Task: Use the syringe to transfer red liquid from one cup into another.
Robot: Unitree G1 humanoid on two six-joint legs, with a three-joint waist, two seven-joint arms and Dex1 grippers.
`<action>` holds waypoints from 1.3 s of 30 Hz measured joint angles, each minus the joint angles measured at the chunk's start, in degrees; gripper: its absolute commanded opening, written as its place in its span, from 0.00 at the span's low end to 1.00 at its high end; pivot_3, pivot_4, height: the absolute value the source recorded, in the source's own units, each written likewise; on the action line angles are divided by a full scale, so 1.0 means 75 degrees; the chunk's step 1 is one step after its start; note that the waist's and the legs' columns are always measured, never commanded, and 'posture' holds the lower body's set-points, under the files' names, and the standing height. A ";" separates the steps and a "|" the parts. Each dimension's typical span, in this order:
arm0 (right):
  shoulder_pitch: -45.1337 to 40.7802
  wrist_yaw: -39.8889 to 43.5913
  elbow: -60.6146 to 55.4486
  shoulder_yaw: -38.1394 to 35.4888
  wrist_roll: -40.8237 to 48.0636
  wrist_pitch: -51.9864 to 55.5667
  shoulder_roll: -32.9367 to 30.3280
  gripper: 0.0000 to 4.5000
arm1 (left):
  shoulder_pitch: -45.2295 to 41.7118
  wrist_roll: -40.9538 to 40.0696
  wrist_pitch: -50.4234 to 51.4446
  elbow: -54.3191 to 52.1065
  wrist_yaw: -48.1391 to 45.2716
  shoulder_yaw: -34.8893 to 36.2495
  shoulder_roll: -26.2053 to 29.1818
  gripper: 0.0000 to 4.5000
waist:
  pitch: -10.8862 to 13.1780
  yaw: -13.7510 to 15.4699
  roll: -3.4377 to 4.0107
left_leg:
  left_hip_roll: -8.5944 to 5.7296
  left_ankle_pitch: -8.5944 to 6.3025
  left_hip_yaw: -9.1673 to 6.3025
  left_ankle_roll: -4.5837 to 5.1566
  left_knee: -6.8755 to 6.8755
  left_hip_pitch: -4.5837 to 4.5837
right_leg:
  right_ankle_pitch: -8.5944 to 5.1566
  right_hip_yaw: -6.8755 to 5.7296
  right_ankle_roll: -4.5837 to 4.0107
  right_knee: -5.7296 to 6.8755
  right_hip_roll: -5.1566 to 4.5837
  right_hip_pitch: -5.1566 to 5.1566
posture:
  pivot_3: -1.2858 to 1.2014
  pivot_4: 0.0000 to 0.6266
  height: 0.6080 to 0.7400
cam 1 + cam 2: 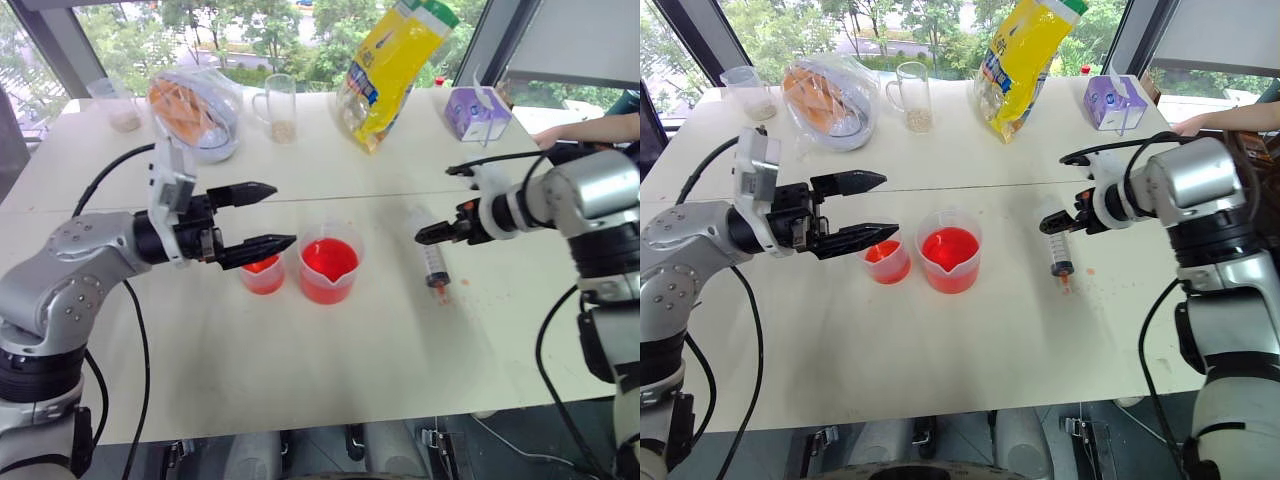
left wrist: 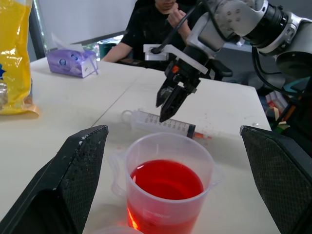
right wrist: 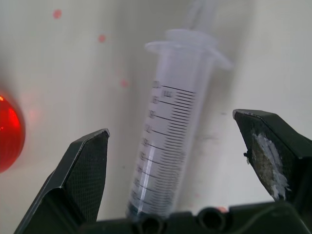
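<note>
Syringe [image 1: 434, 262]: clear ribbed-scale plastic barrel, red-stained tip, lying flat on matte white table [image 1: 330, 380], right of spouted cup [image 1: 329, 268]. Right gripper [image 1: 432, 233] spread wide, straddling barrel, not clamped. Left gripper [image 1: 272, 214] spread wide, empty, above smaller spoutless cup [image 1: 263, 273]. Both cups translucent, red liquid [image 1: 329, 258] inside.

— Head pair? 
— High, facing down over the desk [image 1: 330, 400], same scene. 
— Wrists? 
— Left looks level across the spouted cup [image 2: 168, 187]; right sits close above the syringe [image 3: 168, 151], seen by both.
</note>
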 measured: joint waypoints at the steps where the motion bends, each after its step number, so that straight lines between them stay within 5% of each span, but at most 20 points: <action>1: -0.0091 0.0080 0.0311 0.0170 -0.0153 -0.0171 0.0137 0.99 | 0.0050 0.0000 -0.0002 -0.0050 0.0045 0.0013 -0.0009 1.00 | 0.0000 -0.0001 0.0000 | 0.0000 0.0000 -0.0001 0.0000 0.0000 0.0001 | 0.0000 0.0000 0.0000 0.0000 0.0000 0.0001 | 0.52 0.24 1.00; 8: -0.0446 0.0644 0.1654 0.0915 -0.1109 -0.1140 0.0787 0.99 | 0.0319 -0.0026 0.0003 -0.0353 0.0328 0.0104 -0.0005 1.00 | 0.0000 -0.0011 0.0000 | 0.0001 0.0000 -0.0002 0.0000 0.0000 0.0003 | 0.0001 -0.0001 0.0001 0.0006 -0.0001 0.0002 | 0.52 0.24 1.00; 11: -0.0536 0.0834 0.1895 0.1050 -0.1491 -0.1397 0.0962 0.82 | 0.0407 -0.0038 0.0014 -0.0466 0.0419 0.0197 0.0026 1.00 | -0.0003 -0.0022 -0.0004 | 0.0002 0.0000 -0.0002 -0.0001 0.0001 0.0007 | 0.0001 -0.0002 0.0001 0.0006 -0.0001 0.0005 | 0.52 0.24 1.00; 16: -0.0552 0.1042 0.2005 0.1093 -0.1937 -0.1516 0.1033 0.31 | 0.0447 -0.0040 0.0014 -0.0496 0.0437 0.0306 0.0109 1.00 | -0.0004 -0.0043 -0.0004 | 0.0003 0.0000 -0.0001 -0.0001 0.0001 0.0011 | 0.0001 -0.0002 0.0001 0.0008 0.0002 0.0005 | 0.52 0.24 1.00; 25: -0.0299 0.1211 0.0893 0.0400 -0.1745 -0.0423 0.1023 0.31 | 0.0119 0.0023 -0.0081 -0.0025 0.0085 0.0325 0.0336 1.00 | 0.0000 -0.0011 0.0002 | 0.0006 0.0001 -0.0002 -0.0001 0.0000 0.0003 | 0.0001 -0.0005 0.0001 0.0009 0.0002 -0.0002 | 0.52 0.24 1.00; 32: 0.0266 0.0695 -0.3511 -0.3706 -0.0086 -0.0986 0.1791 0.31 | -0.0810 0.0115 -0.0115 0.0840 -0.0346 0.0265 0.0372 1.00 | -0.0005 0.0013 -0.0006 | 0.0008 0.0000 -0.0018 -0.0002 -0.0006 0.0001 | 0.0002 -0.0025 0.0004 0.0008 0.0002 0.0005 | 0.52 0.24 1.00; 39: 0.1597 0.0172 -0.5778 -0.4770 0.1251 -0.2671 0.3638 0.31 | -0.1697 0.0344 -0.0131 0.1597 -0.1059 -0.0056 0.0420 1.00 | -0.0001 -0.0002 0.0001 | 0.0006 0.0005 -0.0016 -0.0009 -0.0004 0.0003 | 0.0002 -0.0025 0.0004 0.0011 0.0001 0.0007 | 0.52 0.24 1.00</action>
